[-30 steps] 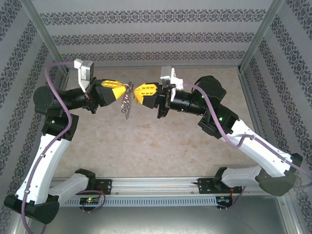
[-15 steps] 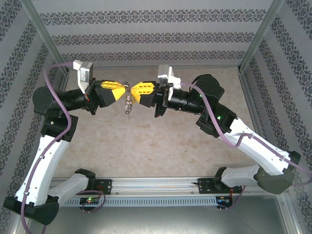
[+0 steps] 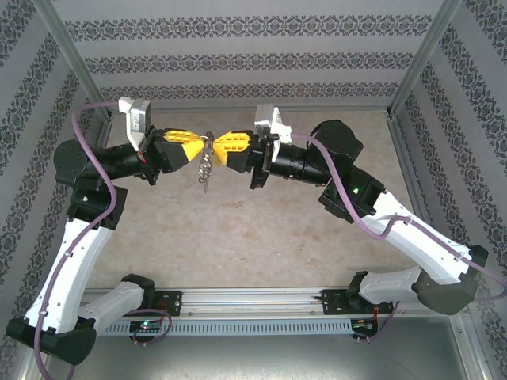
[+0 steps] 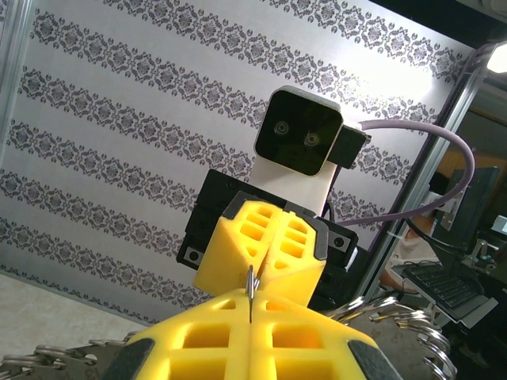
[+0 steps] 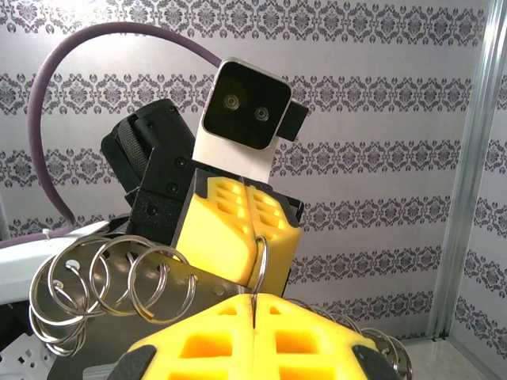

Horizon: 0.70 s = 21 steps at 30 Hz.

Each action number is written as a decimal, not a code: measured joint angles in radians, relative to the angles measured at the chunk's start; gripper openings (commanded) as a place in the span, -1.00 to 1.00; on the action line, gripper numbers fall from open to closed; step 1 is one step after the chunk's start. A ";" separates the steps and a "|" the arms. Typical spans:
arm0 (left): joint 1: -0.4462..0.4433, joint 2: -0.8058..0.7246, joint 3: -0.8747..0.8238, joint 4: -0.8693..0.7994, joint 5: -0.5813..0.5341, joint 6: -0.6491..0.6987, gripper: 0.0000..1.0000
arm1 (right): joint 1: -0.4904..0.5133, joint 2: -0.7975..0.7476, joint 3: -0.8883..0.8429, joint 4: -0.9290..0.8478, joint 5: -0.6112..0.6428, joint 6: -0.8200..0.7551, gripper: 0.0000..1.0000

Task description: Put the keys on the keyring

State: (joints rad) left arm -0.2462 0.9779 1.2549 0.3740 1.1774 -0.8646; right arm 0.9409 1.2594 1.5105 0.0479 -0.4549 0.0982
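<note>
- The left hand [image 3: 196,148] and right hand [image 3: 222,147] meet tip to tip above the surface [image 3: 238,229], each clamped on the thin keyring [image 5: 261,265] between them.
- The keys [image 3: 206,171] dangle just below both fingertips.
- The ring is likely stiff, springy and slick, so grip it near its opening.
- The keys are probably light and swing freely, so pinch the flat heads.

Each arm has long white plastic shells [image 3: 75,261] and round black joints [image 3: 83,162]. A thin purple cable [image 5: 127,28] runs along each arm. The left gripper [image 3: 200,148] and right gripper [image 3: 217,148] have chunky yellow fingers [image 3: 178,147] with square holes. A white camera box [image 3: 135,116] with a black face sits on each wrist
</note>
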 measured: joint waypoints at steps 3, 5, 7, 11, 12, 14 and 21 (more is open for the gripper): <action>0.000 0.000 0.000 0.000 0.000 0.001 -1.00 | 0.000 0.002 0.000 -0.003 0.003 0.000 -1.00; 0.000 0.000 0.000 0.000 0.000 0.005 -1.00 | 0.000 0.003 0.000 -0.005 0.003 0.000 -1.00; 0.000 0.000 0.000 0.000 0.000 0.011 -1.00 | 0.000 0.003 0.002 -0.006 0.003 0.000 -1.00; 0.000 0.000 0.000 -0.017 -0.001 0.035 -1.00 | 0.000 0.003 0.002 -0.007 0.003 0.000 -1.00; 0.000 -0.001 0.000 -0.027 -0.003 0.044 -1.00 | 0.000 0.003 0.002 -0.008 0.006 0.000 -1.00; 0.000 -0.003 0.002 -0.066 -0.007 0.079 -1.00 | 0.000 0.002 0.002 -0.016 0.018 0.000 -1.00; 0.000 -0.005 0.058 -0.271 -0.002 0.229 -1.00 | 0.000 0.000 0.022 -0.083 0.051 -0.031 -1.00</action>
State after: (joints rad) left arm -0.2462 0.9733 1.3128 0.1032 1.1759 -0.6361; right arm 0.9405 1.2594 1.5322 -0.0353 -0.4034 0.0673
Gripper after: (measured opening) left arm 0.043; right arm 0.064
